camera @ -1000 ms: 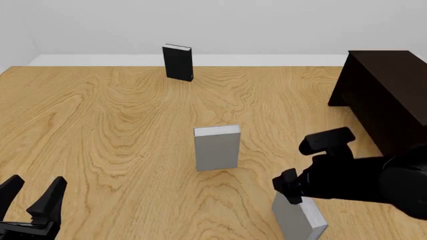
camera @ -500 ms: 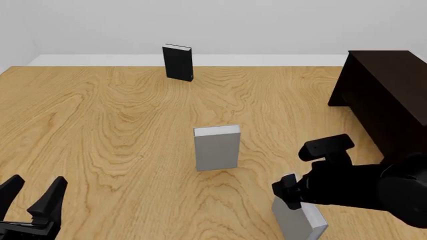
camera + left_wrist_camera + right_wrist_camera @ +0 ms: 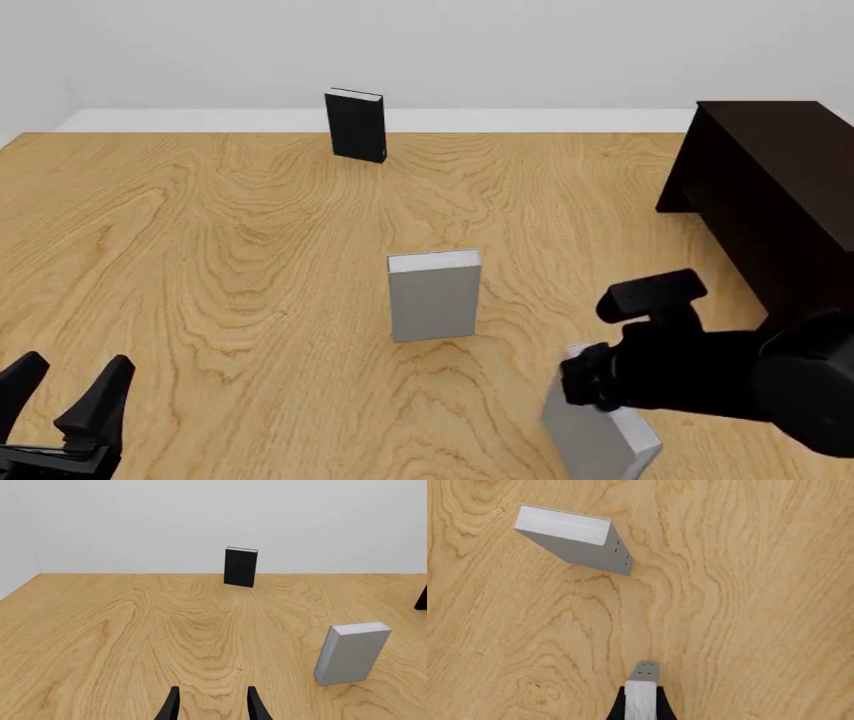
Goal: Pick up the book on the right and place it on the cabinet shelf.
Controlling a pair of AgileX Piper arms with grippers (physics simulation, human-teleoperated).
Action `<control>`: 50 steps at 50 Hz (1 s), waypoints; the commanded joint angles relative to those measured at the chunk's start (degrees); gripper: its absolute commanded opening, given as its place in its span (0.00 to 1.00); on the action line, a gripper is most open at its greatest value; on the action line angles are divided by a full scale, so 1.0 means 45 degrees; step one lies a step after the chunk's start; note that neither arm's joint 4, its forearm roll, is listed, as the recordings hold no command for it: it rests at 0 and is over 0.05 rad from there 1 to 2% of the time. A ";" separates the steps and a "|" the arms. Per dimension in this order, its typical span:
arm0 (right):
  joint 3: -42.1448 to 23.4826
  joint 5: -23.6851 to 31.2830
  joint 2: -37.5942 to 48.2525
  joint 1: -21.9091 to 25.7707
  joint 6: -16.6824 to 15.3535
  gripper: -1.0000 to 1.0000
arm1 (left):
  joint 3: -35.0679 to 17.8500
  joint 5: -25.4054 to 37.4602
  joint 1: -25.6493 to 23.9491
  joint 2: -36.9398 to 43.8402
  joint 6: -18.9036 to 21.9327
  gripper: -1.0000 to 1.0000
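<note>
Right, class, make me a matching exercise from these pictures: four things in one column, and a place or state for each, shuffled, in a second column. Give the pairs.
1. black book
2. middle grey book
3. right grey book
4. left gripper

A. jaws open, holding nothing
B. upright at the table's far edge
C. between the right gripper's jaws
D. upright alone at the table's centre

Pairs: 1-B, 2-D, 3-C, 4-A

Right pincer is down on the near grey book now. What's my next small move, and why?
Probably lift straight up a little. In the right wrist view the right pincer has its fingers on both sides of the book, apparently shut on its top edge. The book stands on the table, the cabinet is beyond it, and the other grey book stands nearby, so raise it before moving it.
</note>
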 commanded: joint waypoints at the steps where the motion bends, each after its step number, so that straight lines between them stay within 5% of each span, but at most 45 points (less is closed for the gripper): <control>1: -0.0321 0.0258 -0.0101 -0.0110 -0.0273 0.00 | 0.0000 0.0091 -0.0012 -0.0060 -0.0007 1.00; 34: -0.1794 0.1414 -0.0671 -0.0842 -0.1769 0.00 | 0.0000 -0.0209 -0.0012 0.0244 -0.0058 1.00; 50: -0.2994 0.1711 -0.0725 -0.1618 -0.3861 0.00 | 0.0000 -0.0226 -0.0030 0.0273 0.0123 1.00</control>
